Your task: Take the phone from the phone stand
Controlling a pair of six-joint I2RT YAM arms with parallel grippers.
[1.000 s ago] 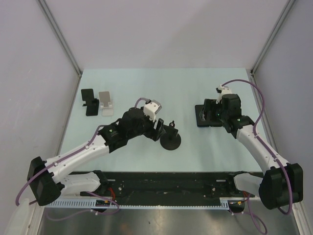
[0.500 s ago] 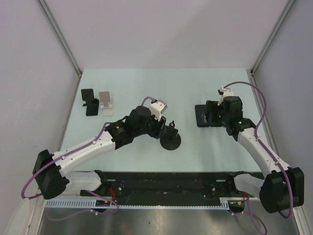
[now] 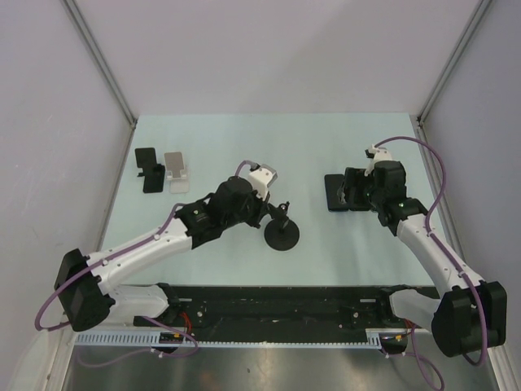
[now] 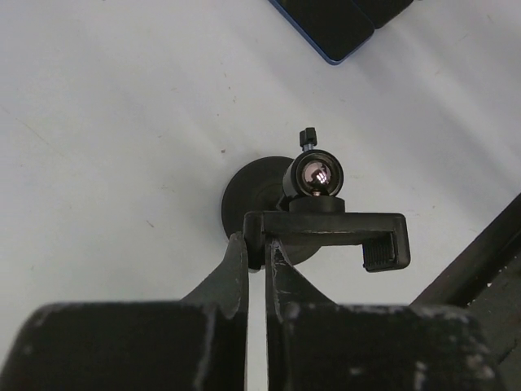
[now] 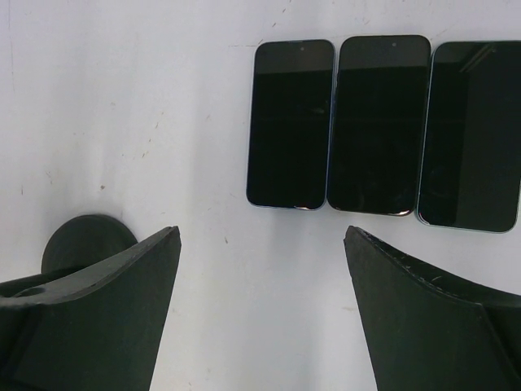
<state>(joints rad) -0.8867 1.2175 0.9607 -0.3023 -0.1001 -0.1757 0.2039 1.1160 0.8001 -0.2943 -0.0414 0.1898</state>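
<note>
The left gripper (image 4: 259,254) was squeezed almost tight on one end of the phone stand (image 4: 324,221). The stand stood on its round foot on the table (image 3: 244,138). Farther off, the right gripper (image 5: 260,236) was wide open and held nothing. It hung over three phones (image 5: 378,124) lying flat side by side, well apart from the stand. Two small stands (image 3: 175,169) sat far left.
</note>
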